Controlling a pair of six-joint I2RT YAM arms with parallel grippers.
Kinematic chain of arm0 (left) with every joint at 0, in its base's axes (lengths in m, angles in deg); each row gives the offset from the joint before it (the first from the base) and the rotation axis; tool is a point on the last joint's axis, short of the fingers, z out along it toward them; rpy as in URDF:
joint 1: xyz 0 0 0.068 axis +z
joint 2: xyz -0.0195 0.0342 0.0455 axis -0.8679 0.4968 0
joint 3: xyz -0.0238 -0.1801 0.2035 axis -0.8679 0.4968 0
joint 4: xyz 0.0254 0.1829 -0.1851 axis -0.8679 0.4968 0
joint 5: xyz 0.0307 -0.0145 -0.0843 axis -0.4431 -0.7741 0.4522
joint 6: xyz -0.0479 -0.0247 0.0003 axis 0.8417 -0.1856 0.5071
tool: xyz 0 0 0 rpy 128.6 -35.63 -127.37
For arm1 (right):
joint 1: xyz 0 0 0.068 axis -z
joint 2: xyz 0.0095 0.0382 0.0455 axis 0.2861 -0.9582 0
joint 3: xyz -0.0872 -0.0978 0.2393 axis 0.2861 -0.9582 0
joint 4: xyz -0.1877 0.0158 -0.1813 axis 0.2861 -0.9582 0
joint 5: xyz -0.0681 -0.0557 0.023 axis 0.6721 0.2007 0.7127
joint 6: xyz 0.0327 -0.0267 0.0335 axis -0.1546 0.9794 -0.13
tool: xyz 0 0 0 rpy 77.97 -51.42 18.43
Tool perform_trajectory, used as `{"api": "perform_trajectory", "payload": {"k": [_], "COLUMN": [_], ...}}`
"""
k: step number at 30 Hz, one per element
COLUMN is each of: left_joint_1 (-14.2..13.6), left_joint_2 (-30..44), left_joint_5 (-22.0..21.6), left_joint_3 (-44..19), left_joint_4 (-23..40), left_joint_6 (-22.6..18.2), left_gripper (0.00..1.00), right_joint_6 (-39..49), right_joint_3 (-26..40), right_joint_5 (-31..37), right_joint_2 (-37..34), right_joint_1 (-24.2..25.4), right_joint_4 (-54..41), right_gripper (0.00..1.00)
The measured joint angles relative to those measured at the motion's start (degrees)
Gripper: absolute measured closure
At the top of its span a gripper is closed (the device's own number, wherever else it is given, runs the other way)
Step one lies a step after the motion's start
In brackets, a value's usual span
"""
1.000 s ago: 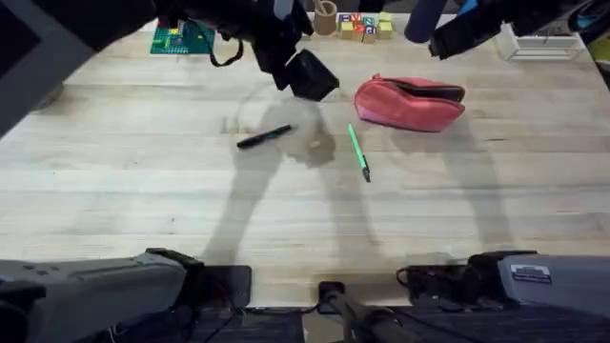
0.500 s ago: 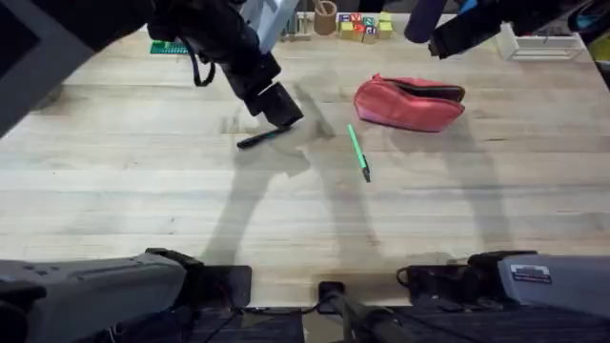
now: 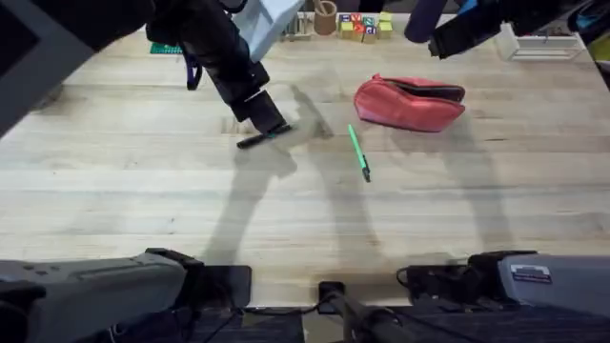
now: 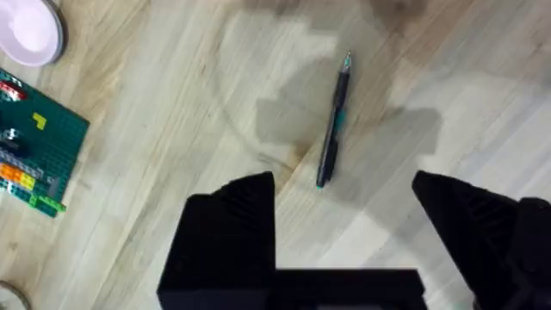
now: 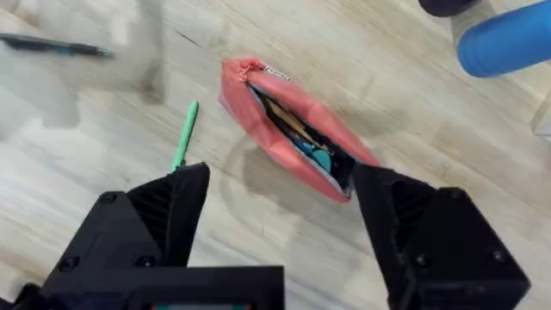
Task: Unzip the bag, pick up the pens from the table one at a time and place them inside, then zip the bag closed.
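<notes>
The left gripper is well above the bench, hanging right above the black pen, and from the left wrist camera its two black fingers stand wide apart with that pen lying on the wood between and beyond them, not touched by either one. The black pen lies at a slant on the bare planks, left of centre. Just to its right, apart from it, the green pen lies on the bench too, dark tip pointing toward the arm bases. Beyond the green pen sits the pink bag, lying on its side, and its dark zipper is open along the top; the right wrist camera looks straight into the gap and shows some dark and teal contents inside the bag. The right gripper hovers up high over the bag, fingers spread apart and holding nothing, with the green pen lying just beside the bag's end and the black pen farther off. A blue cylinder lies on the bench past the bag. At the far edge of the bench, a green board and some coloured blocks sit well clear of the pens.
</notes>
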Motion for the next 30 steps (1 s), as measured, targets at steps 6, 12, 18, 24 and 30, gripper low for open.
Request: {"api": "perform_trajectory", "payload": {"k": [6,12,18,24,30], "left_joint_1": [0.0,0.0,0.0,0.0,0.0], "left_joint_2": [0.0,0.0,0.0,1.2,7.4], "left_joint_5": [-0.1,-0.3,-0.3,-0.3,-0.3], "left_joint_3": [0.7,4.8,7.9,9.1,9.1], "left_joint_4": [-0.4,-2.8,-6.5,-7.9,-8.1], "left_joint_6": [-0.3,-1.6,-4.0,-5.0,-5.2], "left_gripper": [0.007,0.008,0.008,0.008,0.007], "right_joint_6": [-0.1,-0.1,-0.1,-0.1,-0.1], "right_joint_3": [0.0,0.0,0.0,0.0,0.0], "right_joint_5": [0.0,0.0,0.0,0.0,0.0], "right_joint_2": [0.0,0.0,0.0,0.0,0.0], "right_joint_1": [0.0,0.0,0.0,0.0,0.0], "right_joint_4": [0.0,0.0,-0.1,-0.8,-1.0], "right_gripper": [0.005,0.005,0.005,0.005,0.005]}}
